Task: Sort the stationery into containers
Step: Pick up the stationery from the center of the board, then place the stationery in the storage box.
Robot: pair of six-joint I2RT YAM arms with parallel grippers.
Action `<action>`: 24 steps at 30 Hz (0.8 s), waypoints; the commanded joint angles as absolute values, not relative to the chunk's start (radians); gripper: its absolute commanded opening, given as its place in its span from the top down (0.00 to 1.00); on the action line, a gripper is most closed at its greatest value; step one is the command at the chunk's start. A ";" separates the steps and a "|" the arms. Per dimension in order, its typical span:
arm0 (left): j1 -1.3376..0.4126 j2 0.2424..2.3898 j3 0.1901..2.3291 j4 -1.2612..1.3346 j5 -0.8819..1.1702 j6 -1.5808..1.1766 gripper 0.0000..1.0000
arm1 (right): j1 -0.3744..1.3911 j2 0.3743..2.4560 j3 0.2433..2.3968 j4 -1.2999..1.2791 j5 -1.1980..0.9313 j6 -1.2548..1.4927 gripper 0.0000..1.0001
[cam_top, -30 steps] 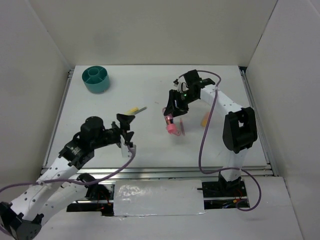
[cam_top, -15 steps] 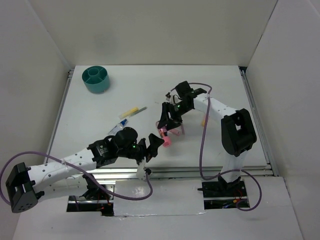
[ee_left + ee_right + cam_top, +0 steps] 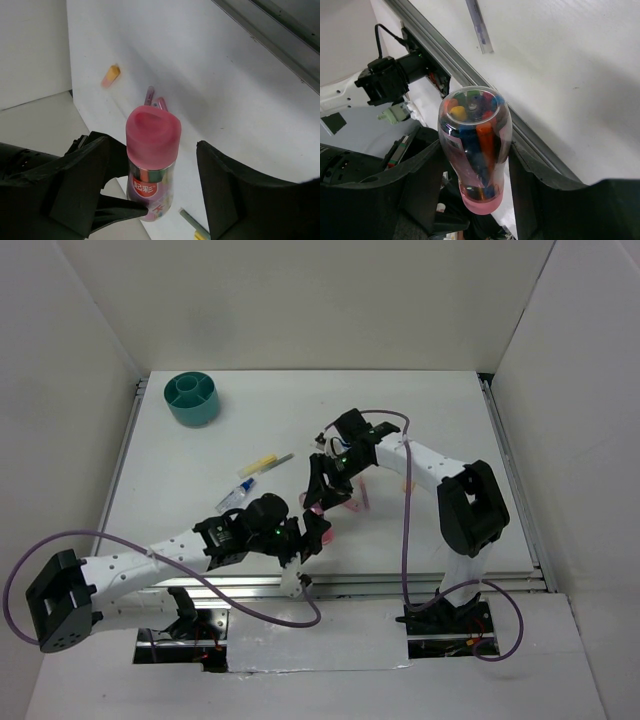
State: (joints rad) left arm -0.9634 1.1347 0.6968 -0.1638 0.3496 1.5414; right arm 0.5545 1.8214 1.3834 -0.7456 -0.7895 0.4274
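White walls box in the tabletop (image 3: 440,410). Over its near middle, the right gripper (image 3: 477,175) grips a clear marker bottle (image 3: 475,145) around its body, held off the surface with the pink cap pointing at the left gripper (image 3: 160,170). The left fingers (image 3: 95,170) stand open on either side of that cap without pinching it, which looks like a handover being set up. The teal tub (image 3: 192,397) sits well apart at the far left corner, on the left arm's side. A yellow highlighter (image 3: 264,461) and a small blue-capped bottle (image 3: 238,494) lie between the arms and the tub, while the thin pinkish pens (image 3: 152,97) lie to the right of the exchange.
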 commanded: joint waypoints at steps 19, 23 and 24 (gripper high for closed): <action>-1.029 1.180 0.657 0.035 0.183 1.457 0.68 | 0.587 1.747 1.385 -0.723 -0.788 0.442 1.00; -1.046 1.144 0.675 0.038 0.186 1.387 0.90 | 0.581 1.741 1.408 -0.738 -0.781 0.410 0.37; -1.049 1.122 0.684 0.032 0.189 1.334 0.94 | 0.569 1.741 1.419 -0.753 -0.778 0.391 0.27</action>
